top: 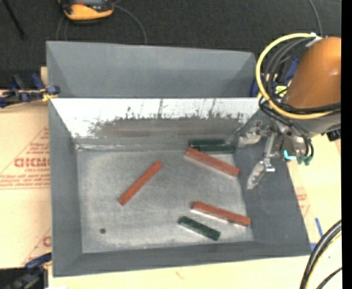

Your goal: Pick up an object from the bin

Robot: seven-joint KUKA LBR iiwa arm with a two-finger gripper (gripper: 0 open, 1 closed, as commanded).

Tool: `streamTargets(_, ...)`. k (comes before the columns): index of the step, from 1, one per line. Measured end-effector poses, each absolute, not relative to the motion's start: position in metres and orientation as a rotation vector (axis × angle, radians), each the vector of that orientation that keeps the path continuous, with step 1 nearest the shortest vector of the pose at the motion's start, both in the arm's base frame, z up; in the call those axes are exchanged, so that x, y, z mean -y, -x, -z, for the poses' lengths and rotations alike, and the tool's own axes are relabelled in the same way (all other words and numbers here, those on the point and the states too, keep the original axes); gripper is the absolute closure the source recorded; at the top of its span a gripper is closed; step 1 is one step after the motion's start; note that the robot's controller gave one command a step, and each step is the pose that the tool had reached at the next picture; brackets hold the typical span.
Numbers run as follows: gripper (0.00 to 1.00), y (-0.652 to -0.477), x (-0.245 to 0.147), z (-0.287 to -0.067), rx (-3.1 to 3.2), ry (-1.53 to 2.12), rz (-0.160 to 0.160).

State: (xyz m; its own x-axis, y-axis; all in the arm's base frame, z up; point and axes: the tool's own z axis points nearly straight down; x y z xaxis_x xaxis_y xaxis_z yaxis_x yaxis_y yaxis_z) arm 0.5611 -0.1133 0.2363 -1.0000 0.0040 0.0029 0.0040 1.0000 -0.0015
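Red flat rectangular bar [212,162] lies slanted at the far right of the grey metal bin's [64,191] floor, its right end just left of the gripper [251,156], outside the wide-spread, empty fingers. A dark green bar [210,144] lies just beyond it.

Dark green flat bar [209,144] by the back wall: lower edge partly hidden under the back reddish-brown bar w/ pale edge [212,161]. Its right end is near the metal gripper [253,155]; touching or apart, can't tell. Gripper visible, fingers discernible.

Tiny dark speck [102,231] on the floor of the grey metal bin [164,239], front-left: too small to ID.

Front reddish-brown bar [220,214] & front dark green bar [199,227]: touching or just beside, unclear.

Orange dome cover [320,65] on the arm is cut off at right.
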Motion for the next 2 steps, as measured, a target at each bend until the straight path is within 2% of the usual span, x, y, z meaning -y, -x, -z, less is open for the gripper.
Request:
streamTargets(1,0.0,-0.563,0.113,-0.24,3.146,0.002,-0.004)
streamTargets(2,0.0,-0.54,0.105,-0.17,3.149,0.063,-0.001)
